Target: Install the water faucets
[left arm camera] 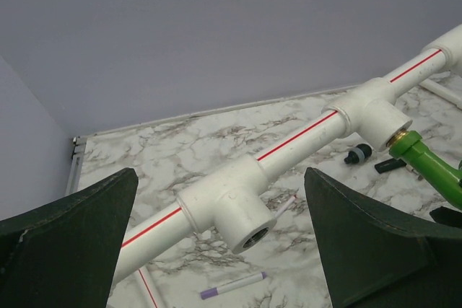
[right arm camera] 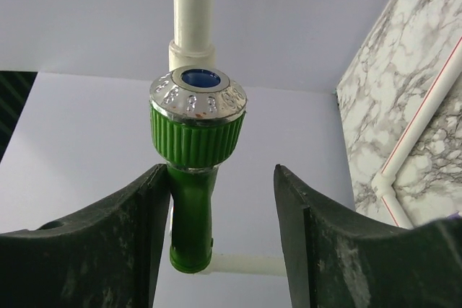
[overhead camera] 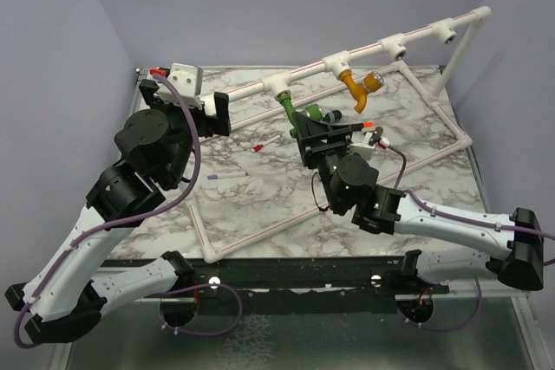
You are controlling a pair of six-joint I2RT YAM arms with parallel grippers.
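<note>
The green faucet [overhead camera: 291, 111] hangs from a T-socket [overhead camera: 277, 86] of the white red-striped pipe frame. My right gripper [overhead camera: 316, 125] is open around it. In the right wrist view the faucet [right arm camera: 192, 185] sits between the jaws against the left finger [right arm camera: 108, 250], with a gap to the right finger; its silvery round end [right arm camera: 198, 91] faces the camera. The mustard-orange faucet [overhead camera: 356, 86] hangs from the neighbouring socket [overhead camera: 336, 65]. My left gripper [overhead camera: 218, 115] is open at the pipe's left end, straddling an empty T-socket [left arm camera: 238, 207]; the green faucet [left arm camera: 426, 160] shows at the right.
A purple pen [overhead camera: 227, 176] and a red-tipped pen [overhead camera: 266, 142] lie on the marble table inside the pipe frame; the purple pen [left arm camera: 232, 285] also shows under the left gripper. Two more empty sockets [overhead camera: 395, 44] stand farther right on the top pipe. Grey walls enclose the table.
</note>
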